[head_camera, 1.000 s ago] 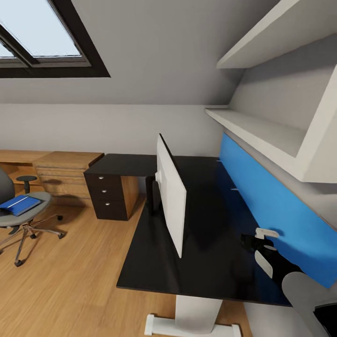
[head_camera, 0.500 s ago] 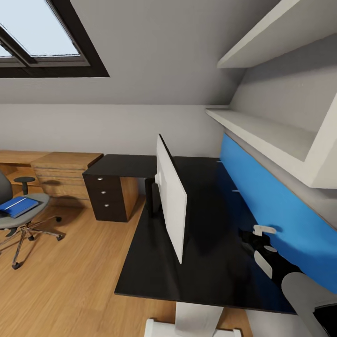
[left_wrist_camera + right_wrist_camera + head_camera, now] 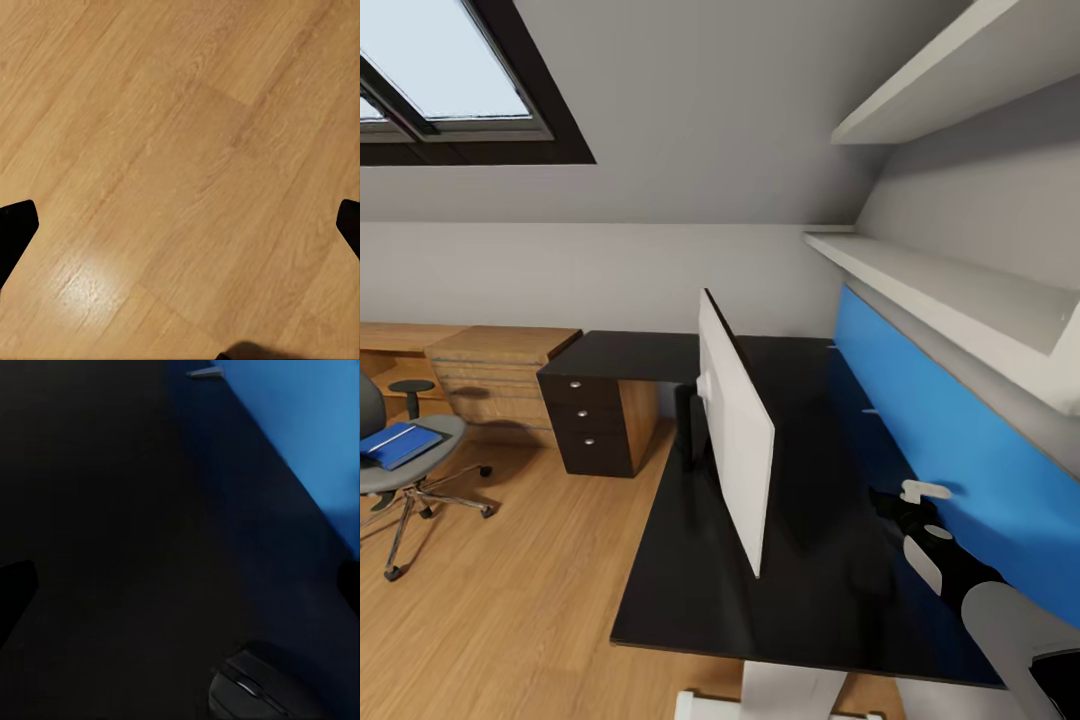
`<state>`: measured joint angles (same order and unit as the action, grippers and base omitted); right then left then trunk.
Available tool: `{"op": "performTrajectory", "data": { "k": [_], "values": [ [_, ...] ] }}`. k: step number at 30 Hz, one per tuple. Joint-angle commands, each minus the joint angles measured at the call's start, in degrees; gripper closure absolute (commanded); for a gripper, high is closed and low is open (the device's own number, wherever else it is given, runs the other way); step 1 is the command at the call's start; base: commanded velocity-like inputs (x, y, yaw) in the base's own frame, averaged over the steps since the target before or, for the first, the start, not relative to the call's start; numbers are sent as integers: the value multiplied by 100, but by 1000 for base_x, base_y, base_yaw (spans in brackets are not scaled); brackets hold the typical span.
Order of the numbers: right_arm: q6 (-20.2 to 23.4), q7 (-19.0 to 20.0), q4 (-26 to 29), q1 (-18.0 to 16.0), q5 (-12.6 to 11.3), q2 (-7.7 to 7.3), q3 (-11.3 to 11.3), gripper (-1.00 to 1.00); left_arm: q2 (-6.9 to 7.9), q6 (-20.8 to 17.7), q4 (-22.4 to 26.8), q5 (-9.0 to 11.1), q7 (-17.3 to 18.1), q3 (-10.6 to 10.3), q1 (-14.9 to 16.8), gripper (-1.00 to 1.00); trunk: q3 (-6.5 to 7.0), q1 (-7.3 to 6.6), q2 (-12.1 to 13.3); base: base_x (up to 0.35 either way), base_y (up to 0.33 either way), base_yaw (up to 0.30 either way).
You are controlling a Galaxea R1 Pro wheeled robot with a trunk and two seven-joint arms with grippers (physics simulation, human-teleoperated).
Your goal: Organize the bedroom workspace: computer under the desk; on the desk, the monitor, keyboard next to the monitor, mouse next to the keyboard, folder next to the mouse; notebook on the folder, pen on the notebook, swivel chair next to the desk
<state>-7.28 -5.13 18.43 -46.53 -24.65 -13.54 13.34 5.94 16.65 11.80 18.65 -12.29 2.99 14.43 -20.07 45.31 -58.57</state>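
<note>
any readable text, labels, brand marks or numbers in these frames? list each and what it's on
None: no text, label, brand mark or number can be read in any view.
monitor: plain white back, no marking.
folder: blue cover with a pale stripe, no legible writing.
mouse: dark, no visible logo.
desk, blue wall panel: bare.

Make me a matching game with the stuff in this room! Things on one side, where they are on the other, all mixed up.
Things:
1. folder
2. monitor
3. mouse
4. drawer knobs

Places:
A. standing on the black desk, seen edge-on
B. lying on the seat of the swivel chair
C. lying on the desk close to the right tool
D. in a column down the front of the black drawer unit

Pairs: 1-B, 2-A, 3-C, 4-D
</note>
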Motion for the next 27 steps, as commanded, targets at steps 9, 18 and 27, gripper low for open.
{"op": "performTrajectory", "data": {
  "k": [9, 18, 27],
  "values": [
    [-106, -32, -13, -5, -42, -10, 40, -100, 5, 22, 84, -3, -6, 43, 3, -100, -7, 2, -4, 62, 46, 0],
    [-216, -45, -170, -5, -46, -38, 37, -100, 3, 6, 551, 20, -27, 92, 2, -100, -150, 178, -325, 2, 2, 0],
    [-155, -67, -332, -5, -58, -98, 17, -100, 35, 6, 695, 41, -20, 113, 6, -100, -312, 376, -686, 0, 0, 0]
  ]
}}
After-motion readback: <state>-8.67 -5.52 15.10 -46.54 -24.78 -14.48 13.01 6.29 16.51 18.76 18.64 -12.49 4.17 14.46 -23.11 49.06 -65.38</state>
